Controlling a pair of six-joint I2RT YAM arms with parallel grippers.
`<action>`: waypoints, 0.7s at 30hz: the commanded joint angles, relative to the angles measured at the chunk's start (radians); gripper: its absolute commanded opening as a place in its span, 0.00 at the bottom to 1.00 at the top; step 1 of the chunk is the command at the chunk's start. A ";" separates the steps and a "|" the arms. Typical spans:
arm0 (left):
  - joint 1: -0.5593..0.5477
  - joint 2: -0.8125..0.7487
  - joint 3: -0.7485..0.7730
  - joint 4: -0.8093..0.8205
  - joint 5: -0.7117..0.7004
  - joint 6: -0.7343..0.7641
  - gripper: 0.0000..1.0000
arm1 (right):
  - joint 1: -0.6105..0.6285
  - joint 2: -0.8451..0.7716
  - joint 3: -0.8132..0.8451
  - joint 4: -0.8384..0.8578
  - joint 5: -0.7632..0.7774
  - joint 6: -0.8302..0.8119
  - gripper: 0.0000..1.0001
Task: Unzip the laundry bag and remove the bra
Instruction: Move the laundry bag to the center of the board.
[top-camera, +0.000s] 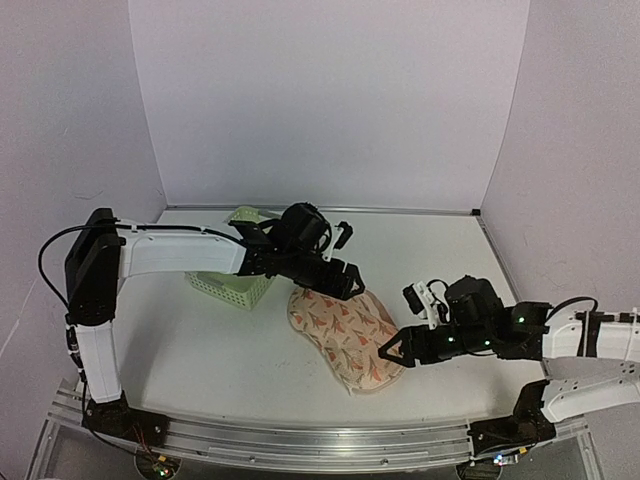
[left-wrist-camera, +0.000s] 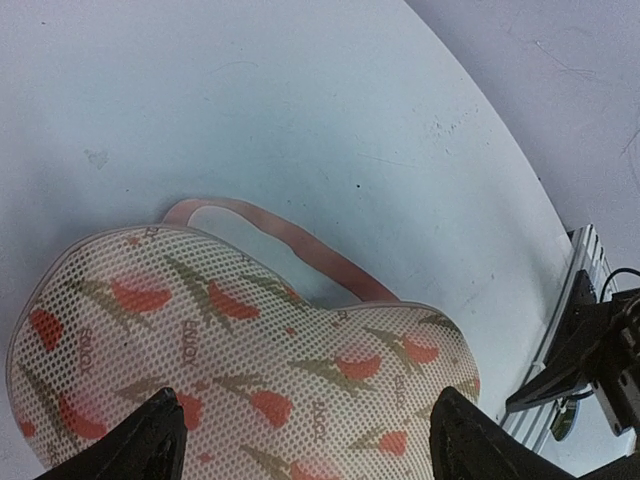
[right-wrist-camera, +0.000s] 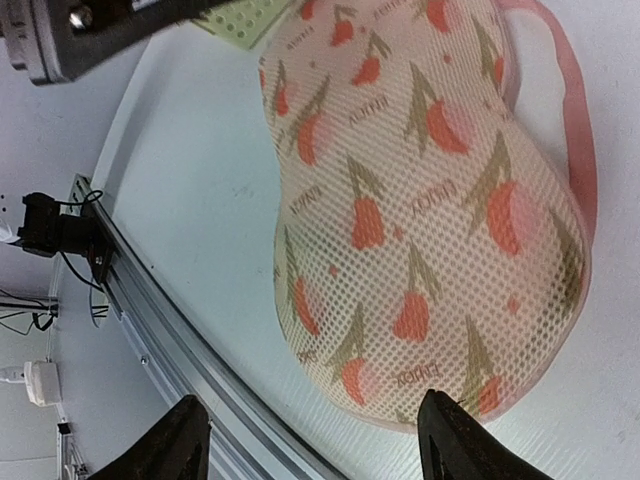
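Left end effector (left-wrist-camera: 310, 450) fingers spread wide, holding nothing, over the far end of the laundry bag (left-wrist-camera: 250, 350). Right end effector (right-wrist-camera: 315, 450) equally wide and empty at its near-right edge. I see the bag lying flat on the counter (top-camera: 200, 350), just beside the green basket (top-camera: 230, 285).

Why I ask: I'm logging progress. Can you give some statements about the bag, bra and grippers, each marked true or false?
1. The laundry bag lies on the table. True.
2. The bra lies out beside the bag. False: no bra is in view.
3. The left gripper and the right gripper are both open. True.
4. The bag sits inside the green basket. False: it lies beside it.
5. The right gripper is shut on the pink loop. False: it is open, the loop free.
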 joint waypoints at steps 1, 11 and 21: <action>-0.001 0.068 0.108 -0.021 0.051 0.029 0.83 | 0.060 0.027 -0.060 0.119 0.053 0.172 0.71; 0.036 0.185 0.124 -0.078 0.062 -0.020 0.82 | 0.080 0.086 -0.076 0.096 0.142 0.323 0.71; 0.118 0.280 0.161 -0.077 0.068 -0.014 0.81 | 0.079 0.258 0.028 0.176 0.326 0.401 0.71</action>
